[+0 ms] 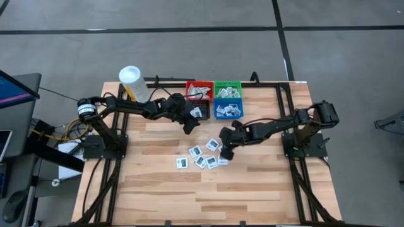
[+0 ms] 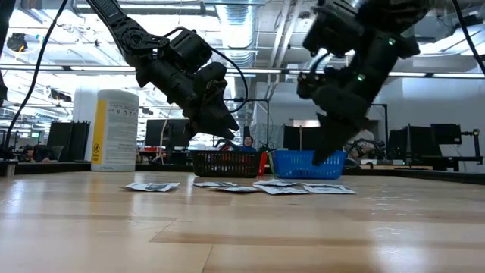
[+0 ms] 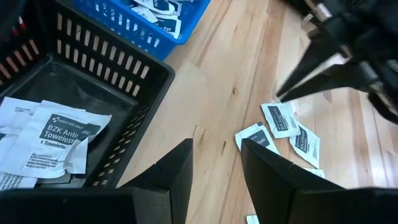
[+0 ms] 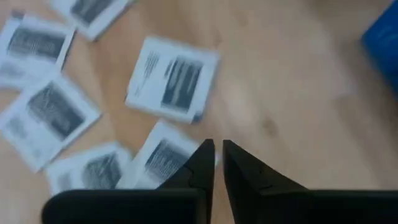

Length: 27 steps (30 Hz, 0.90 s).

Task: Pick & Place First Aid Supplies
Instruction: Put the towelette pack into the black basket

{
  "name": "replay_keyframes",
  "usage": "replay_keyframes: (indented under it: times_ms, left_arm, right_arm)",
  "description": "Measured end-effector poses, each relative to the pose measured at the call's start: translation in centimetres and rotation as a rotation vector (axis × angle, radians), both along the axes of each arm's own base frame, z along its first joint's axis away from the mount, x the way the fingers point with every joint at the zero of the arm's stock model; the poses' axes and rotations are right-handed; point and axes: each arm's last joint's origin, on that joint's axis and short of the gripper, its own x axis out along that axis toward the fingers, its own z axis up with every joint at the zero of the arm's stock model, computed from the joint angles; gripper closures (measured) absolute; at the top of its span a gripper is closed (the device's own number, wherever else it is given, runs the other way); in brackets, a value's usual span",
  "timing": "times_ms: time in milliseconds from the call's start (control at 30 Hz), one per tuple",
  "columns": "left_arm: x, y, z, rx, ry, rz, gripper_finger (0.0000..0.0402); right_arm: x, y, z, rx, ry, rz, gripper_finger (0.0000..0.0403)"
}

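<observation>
Several square white packets with dark print (image 1: 202,157) lie flat and loose on the wooden table, also seen in the right wrist view (image 4: 173,78). My right gripper (image 1: 225,153) hangs a little above them, pointing down, its fingers shut (image 4: 216,146) with nothing between them. My left gripper (image 1: 188,126) stands open (image 3: 217,144) and empty above the bare wood, beside the black bin (image 3: 106,68). That bin holds more white packets (image 3: 56,130).
Four small bins stand together at the table's far side: red (image 1: 199,90), green (image 1: 227,90), black (image 1: 201,112) and blue (image 1: 227,110), all four holding packets. A white tub with a yellow label (image 1: 134,82) stands at the far left. Bare wood stretches toward the near edge.
</observation>
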Motion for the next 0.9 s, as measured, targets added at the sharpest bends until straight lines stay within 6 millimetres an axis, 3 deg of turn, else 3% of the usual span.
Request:
replay_keyframes:
  times_ms: [200,567,733,900]
  left_arm:
    - [0.0,0.0,0.0,0.0,0.0,-0.001,0.0266]
    - [0.0,0.0,0.0,0.0,0.0,-0.001,0.0266]
    - [0.0,0.0,0.0,0.0,0.0,0.0,0.0266]
    - [0.0,0.0,0.0,0.0,0.0,-0.001,0.0266]
  right_arm:
    - [-0.9,0.7,-1.4,0.101,-0.002,0.024,0.0339]
    - [-2.6,0.7,-3.5,0.083,-0.004,-0.036,0.0242]
    - [-3.4,0.5,-4.1,0.1,-0.006,-0.088,0.0242]
    - [-3.7,0.5,-4.4,0.11,0.016,-0.084,0.0292]
